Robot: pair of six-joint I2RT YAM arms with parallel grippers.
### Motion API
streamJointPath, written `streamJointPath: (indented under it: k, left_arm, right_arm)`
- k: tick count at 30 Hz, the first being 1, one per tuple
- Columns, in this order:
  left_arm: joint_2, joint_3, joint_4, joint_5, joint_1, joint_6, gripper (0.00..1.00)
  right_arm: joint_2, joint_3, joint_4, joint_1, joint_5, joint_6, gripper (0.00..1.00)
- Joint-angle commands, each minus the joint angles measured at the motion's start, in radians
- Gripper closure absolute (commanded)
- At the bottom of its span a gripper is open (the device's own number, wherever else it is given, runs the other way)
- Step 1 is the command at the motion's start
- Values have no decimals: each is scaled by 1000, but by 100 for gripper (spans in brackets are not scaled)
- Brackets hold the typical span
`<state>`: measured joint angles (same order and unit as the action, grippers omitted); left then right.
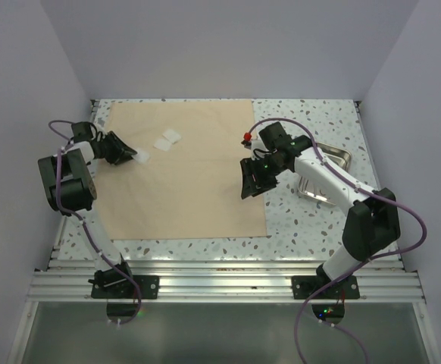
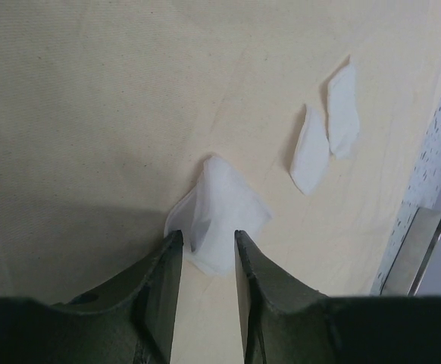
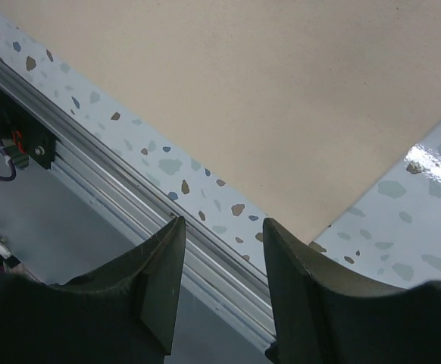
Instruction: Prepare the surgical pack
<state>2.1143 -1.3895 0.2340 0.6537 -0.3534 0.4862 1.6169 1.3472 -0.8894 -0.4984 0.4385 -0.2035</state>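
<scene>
Left arm (image 1: 73,178): rises from its base at the near left, folds back at the elbow and reaches forward-right over the left edge of the tan sheet (image 1: 182,189).
Left hand (image 1: 129,154): low over the sheet, pointing toward the middle; fingers apart with a narrow gap and pinching nothing.
Crumpled gauze (image 2: 220,205): on the sheet right at the left fingertips, one fold standing up between them.
Two gauze squares (image 1: 167,139): flat on the sheet, side by side, beyond the crumpled piece and apart from it.
Right arm (image 1: 334,186): bends from the near right base up and across toward the centre, passing over the steel tray (image 1: 340,155).
Right hand (image 3: 222,227): raised above the sheet's right edge, tilted toward the near rail; fingers apart, nothing between them.
Steel tray: on the speckled tabletop (image 1: 304,227) right of the sheet, partly hidden by the right arm.
Tan sheet: spread flat across the left and middle of the tabletop.
</scene>
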Motion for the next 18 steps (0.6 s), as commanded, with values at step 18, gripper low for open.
streamJointPath:
  k: [18]
  left_arm:
    - [-80, 43, -16, -98, -12, 8, 56]
  right_arm:
    - [-8, 9, 4, -3, 17, 9, 51]
